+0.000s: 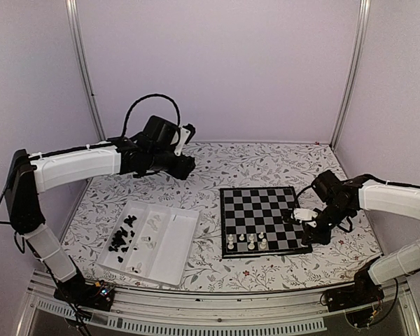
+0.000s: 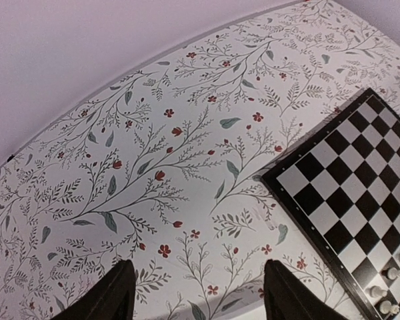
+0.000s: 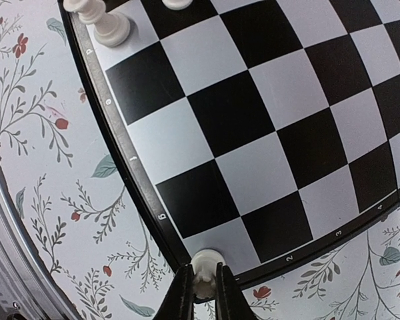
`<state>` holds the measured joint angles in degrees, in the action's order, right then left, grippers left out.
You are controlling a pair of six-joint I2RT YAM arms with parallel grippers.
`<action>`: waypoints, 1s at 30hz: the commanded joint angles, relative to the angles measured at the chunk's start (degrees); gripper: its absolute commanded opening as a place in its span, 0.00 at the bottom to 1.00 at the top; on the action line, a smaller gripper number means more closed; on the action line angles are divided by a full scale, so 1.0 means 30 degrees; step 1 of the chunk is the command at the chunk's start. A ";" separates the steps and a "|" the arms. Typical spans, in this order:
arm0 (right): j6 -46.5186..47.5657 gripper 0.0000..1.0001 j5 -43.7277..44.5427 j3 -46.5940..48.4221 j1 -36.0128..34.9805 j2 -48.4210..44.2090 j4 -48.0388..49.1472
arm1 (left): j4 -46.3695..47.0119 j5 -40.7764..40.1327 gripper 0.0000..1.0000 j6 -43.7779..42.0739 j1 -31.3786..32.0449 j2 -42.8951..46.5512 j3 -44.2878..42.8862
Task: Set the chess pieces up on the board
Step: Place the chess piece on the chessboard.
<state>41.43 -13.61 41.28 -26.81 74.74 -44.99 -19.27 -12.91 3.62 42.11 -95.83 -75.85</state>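
Observation:
The chessboard (image 1: 264,217) lies right of centre, with several cream-white pieces (image 1: 252,241) near its front edge. My right gripper (image 3: 201,290) is shut on a cream-white chess piece (image 3: 205,268) and holds it over the board's near right corner square (image 3: 213,243). In the top view that gripper (image 1: 309,218) is at the board's right edge. My left gripper (image 2: 197,293) is open and empty, raised over the flowered cloth left of the board (image 2: 360,200). In the top view it (image 1: 187,143) is at the back left. More black and cream pieces (image 1: 124,234) lie in the tray.
A white compartment tray (image 1: 164,245) sits at the front left on the flowered tablecloth (image 1: 217,168). White pieces (image 3: 107,23) stand on the board's edge squares in the right wrist view. Purple walls enclose the table.

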 commanded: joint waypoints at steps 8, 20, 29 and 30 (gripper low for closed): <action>-0.0011 0.13 0.0306 -0.0311 0.0255 0.0229 0.0909 | -0.0715 -0.0011 0.68 -0.0193 0.0404 -0.0738 -0.0810; -0.0033 0.25 -0.0131 -0.0218 0.0282 0.0465 0.0895 | -0.1175 -0.0576 0.67 -0.0463 0.0802 -0.1195 -0.1081; -0.0324 0.44 -0.0667 0.3323 0.0270 -0.0905 -0.1304 | -0.3778 -0.2985 0.63 0.1547 0.1483 -0.0709 -0.1176; -0.0368 0.45 -0.0769 0.3739 0.0279 -0.0965 -0.1403 | -0.4674 -0.2750 0.59 0.2302 0.1403 -0.0486 -0.0988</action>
<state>41.15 -13.96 46.54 -26.22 74.41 -46.85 -24.64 -18.52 4.67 44.93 -98.80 -78.00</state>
